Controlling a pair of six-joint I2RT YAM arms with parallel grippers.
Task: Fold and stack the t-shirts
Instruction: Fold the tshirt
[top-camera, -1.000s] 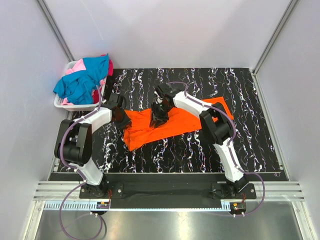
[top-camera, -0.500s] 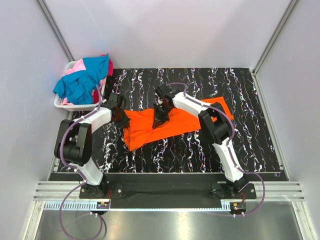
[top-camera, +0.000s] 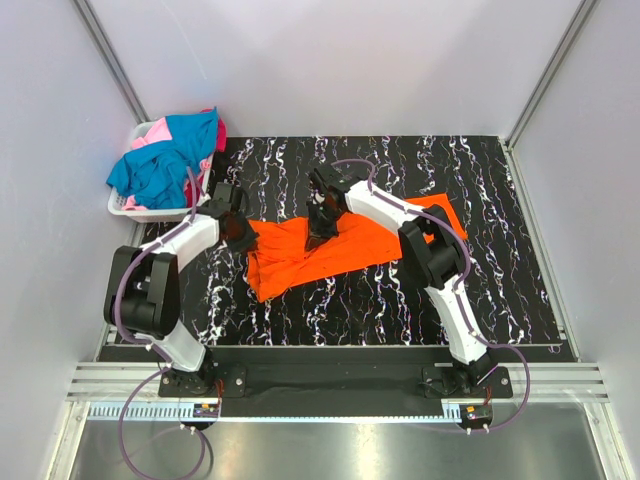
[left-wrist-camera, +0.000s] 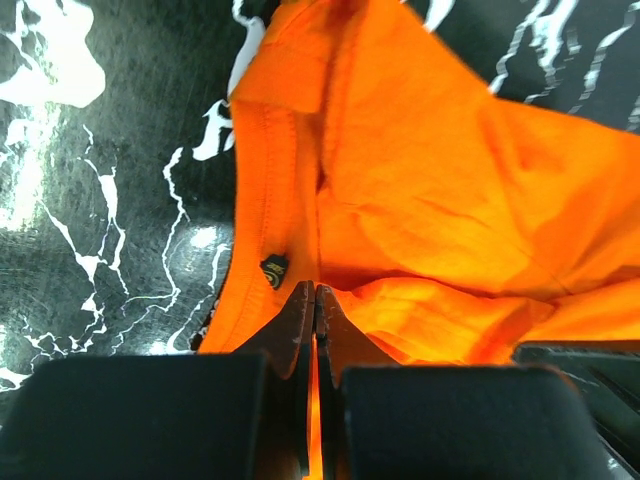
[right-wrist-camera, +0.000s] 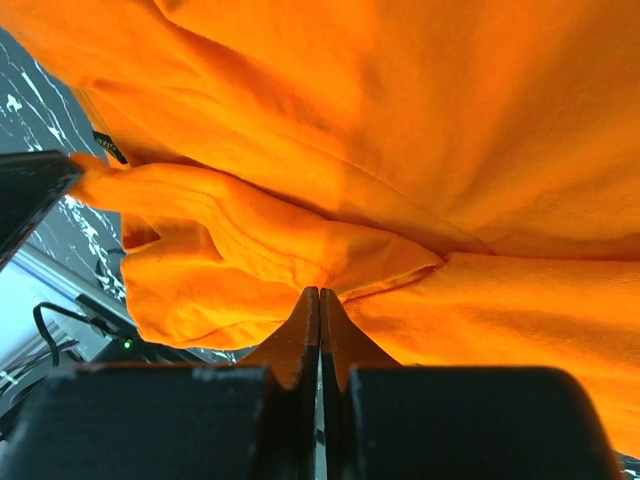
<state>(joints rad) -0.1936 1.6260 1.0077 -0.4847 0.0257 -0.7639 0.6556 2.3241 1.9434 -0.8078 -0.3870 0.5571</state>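
On the black marbled tabletop, vivid orange cloth t-shirt: rumpled.
Left pincer: clamped on its left hem.
Right pincer: clamped on a fold.
Risk: shallow pinches slipping when lifted.

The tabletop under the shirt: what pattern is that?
The tabletop is black with white marble-like veins, clearest in the top external view.

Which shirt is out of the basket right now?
The orange t-shirt: it lies on the black table, pinched by the left tool and right tool. The teal-blue shirt, pink shirt and red shirt are heaped in the white basket.
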